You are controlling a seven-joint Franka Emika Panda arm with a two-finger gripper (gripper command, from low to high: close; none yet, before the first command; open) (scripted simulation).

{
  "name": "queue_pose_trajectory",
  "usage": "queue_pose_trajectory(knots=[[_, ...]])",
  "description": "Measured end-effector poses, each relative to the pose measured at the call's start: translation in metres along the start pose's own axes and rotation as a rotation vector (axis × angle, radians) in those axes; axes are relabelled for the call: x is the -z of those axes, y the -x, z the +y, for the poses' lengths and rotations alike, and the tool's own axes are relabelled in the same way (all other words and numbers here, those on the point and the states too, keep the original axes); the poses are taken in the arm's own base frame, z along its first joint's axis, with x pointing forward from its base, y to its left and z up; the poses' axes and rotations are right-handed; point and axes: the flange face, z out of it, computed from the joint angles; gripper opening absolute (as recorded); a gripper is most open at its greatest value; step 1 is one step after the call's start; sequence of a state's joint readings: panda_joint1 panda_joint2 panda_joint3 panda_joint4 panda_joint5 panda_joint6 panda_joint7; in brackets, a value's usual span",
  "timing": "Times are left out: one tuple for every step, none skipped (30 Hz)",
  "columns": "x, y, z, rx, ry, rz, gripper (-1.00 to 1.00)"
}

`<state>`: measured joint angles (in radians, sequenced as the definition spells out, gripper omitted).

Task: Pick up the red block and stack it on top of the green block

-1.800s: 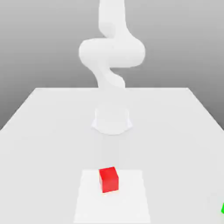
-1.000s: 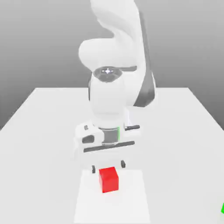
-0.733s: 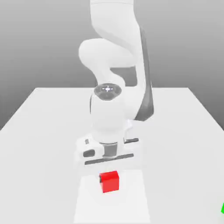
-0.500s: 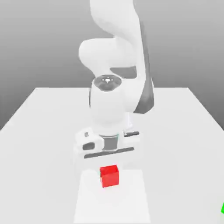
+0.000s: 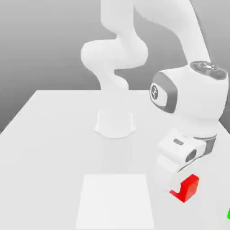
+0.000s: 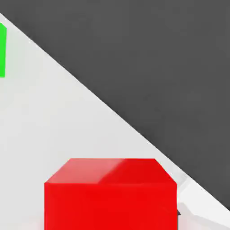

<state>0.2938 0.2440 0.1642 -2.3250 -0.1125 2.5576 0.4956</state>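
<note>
On the white table (image 5: 54,134), the gripper (image 5: 179,186) pinches the red block (image 5: 187,188), seemingly light and rigid, by opposite faces, near the green block (image 5: 228,214).

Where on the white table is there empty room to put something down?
Most of the white table is bare: the exterior view's left side, and the pale square patch in front of the arm's round base. The right front corner is crowded, with the gripper holding the small red cube near the green block.
</note>
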Motion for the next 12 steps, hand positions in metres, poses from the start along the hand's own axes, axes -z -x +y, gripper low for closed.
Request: queue_pose_trajectory(knots=[[0.003,-0.001,-0.021,0.041,-0.004,0.000,-1.00],[0.005,-0.002,-0.043,0.081,-0.008,-0.001,-1.00],[0.008,-0.001,-0.064,0.121,-0.013,-0.002,-1.00],[0.011,0.000,-0.086,0.160,-0.019,-0.002,-1.00],[0.003,0.001,-0.096,0.178,-0.022,-0.003,-1.00],[-0.009,0.001,-0.102,0.187,-0.023,-0.003,-1.00],[-0.023,0.001,-0.105,0.191,-0.024,-0.003,-1.00],[-0.039,0.001,-0.106,0.194,-0.024,-0.003,-1.00],[-0.048,0.002,-0.107,0.195,-0.024,-0.003,1.00],[-0.048,0.002,-0.107,0.195,-0.024,-0.003,1.00],[-0.048,0.002,-0.107,0.195,-0.024,-0.003,1.00],[-0.048,0.002,-0.107,0.195,-0.024,-0.003,1.00]])
